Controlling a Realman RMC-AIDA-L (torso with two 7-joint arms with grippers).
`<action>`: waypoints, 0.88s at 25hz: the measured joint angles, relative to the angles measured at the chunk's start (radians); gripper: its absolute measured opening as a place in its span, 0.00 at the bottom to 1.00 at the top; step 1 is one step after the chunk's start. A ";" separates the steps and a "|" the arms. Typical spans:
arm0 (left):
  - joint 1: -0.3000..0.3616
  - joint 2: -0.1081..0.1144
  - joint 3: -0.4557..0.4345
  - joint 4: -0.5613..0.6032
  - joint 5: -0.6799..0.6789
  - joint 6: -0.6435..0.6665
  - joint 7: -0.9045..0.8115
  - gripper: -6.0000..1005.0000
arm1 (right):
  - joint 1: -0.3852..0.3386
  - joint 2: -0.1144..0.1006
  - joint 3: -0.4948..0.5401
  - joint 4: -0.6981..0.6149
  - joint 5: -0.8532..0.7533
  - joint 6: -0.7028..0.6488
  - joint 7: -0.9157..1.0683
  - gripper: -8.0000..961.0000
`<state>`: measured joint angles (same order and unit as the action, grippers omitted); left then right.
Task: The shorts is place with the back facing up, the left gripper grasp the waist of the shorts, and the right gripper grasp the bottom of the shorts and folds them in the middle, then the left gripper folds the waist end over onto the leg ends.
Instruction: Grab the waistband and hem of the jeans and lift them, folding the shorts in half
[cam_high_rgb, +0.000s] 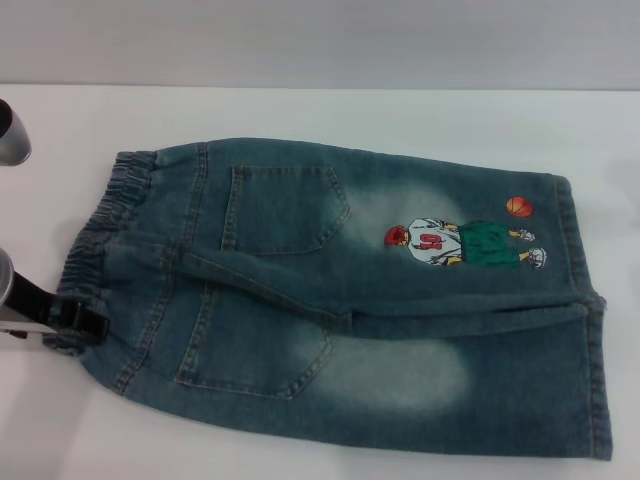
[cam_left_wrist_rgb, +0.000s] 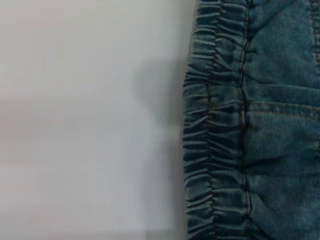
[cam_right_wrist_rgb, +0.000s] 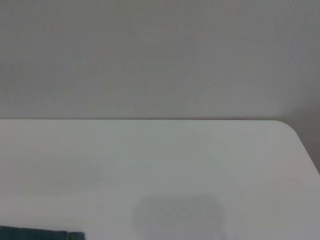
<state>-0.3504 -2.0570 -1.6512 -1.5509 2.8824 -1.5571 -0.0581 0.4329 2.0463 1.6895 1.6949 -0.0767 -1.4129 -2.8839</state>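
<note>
While the shorts (cam_high_rgb: 340, 300) lie flat, left gripper (cam_high_rgb: 75, 318) fingers touch the waistband (cam_high_rgb: 95, 250), grip unclear.

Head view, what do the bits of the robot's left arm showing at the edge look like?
Only the left arm shows. A rounded silver-grey metallic cylinder sits at the upper edge. Lower down, the left end effector is black and blocky on a silver body, with a small red mark beneath. No cables or lettering visible.

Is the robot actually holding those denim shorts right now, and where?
It cannot be told. The left gripper sits at the waistband of the shorts; its grip is unclear. The right gripper is out of sight.
</note>
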 joint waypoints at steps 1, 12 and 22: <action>0.000 0.000 0.000 0.000 0.000 0.000 0.000 0.78 | 0.000 0.000 0.000 0.000 0.000 0.000 0.000 0.67; -0.004 0.000 0.002 0.035 0.000 0.018 0.011 0.86 | -0.002 0.001 -0.005 0.000 0.000 -0.003 0.000 0.67; -0.006 -0.003 0.006 0.055 -0.007 0.028 0.021 0.85 | -0.002 0.002 -0.011 0.000 0.000 -0.003 0.000 0.67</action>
<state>-0.3568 -2.0601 -1.6450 -1.4960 2.8755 -1.5293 -0.0367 0.4312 2.0479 1.6786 1.6949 -0.0770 -1.4160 -2.8839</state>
